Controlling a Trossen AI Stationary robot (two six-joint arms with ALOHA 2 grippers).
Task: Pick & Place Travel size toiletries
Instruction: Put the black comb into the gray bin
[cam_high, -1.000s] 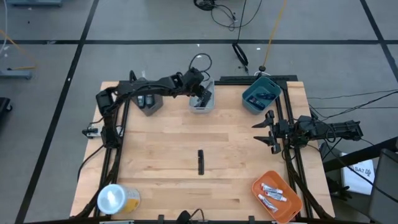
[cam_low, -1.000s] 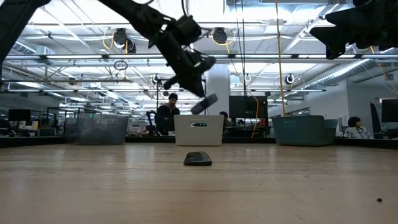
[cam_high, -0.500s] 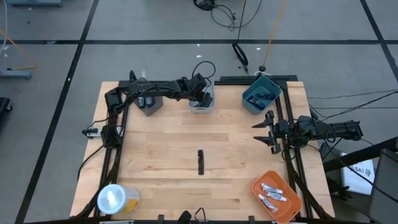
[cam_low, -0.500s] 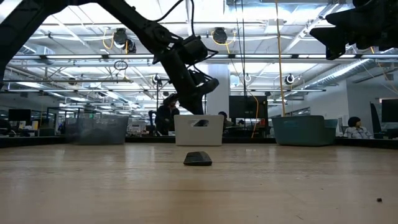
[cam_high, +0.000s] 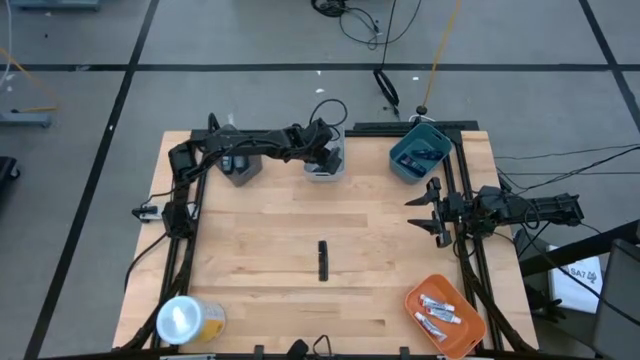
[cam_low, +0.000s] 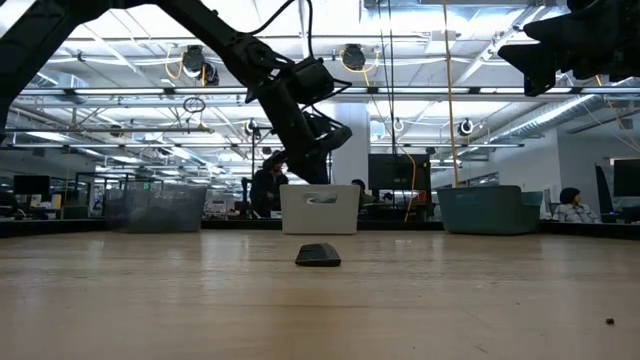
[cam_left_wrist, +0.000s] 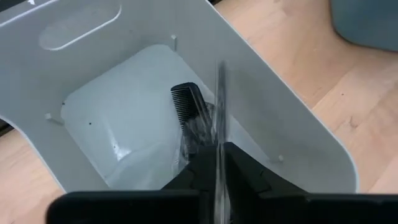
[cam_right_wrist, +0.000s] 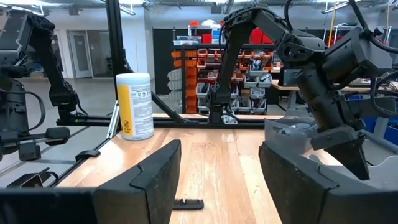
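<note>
The wooden counter (cam_high: 260, 235) carries everything, with both dark arms reaching over it. The left arm stretches across the far edge, and the left gripper (cam_high: 322, 157) hangs down into the white bin (cam_high: 325, 160) that stands at the middle of that edge. In the left wrist view its jaws are nearly together on a clear-wrapped black comb (cam_left_wrist: 194, 118) whose toothed end rests on the bin's floor; whether they truly pinch the wrapper or have just let go I cannot tell. The right arm waits at the right side of the counter, the right gripper (cam_high: 433, 212) held above the wood with its jaws parted and nothing between them.

A grey bin (cam_high: 238, 165) stands just left of the white one and holds dark pieces. A teal bin (cam_high: 418, 153) sits at the far right corner with dark items inside. An orange tray (cam_high: 445, 313) at the near right corner holds several silvery-white tubes (cam_high: 436, 312). A yellow roll with a white top (cam_high: 186, 320) stands at the near left corner. A second black comb (cam_high: 323, 260) lies alone on the bare wood near the counter's middle, well apart from both grippers.
</note>
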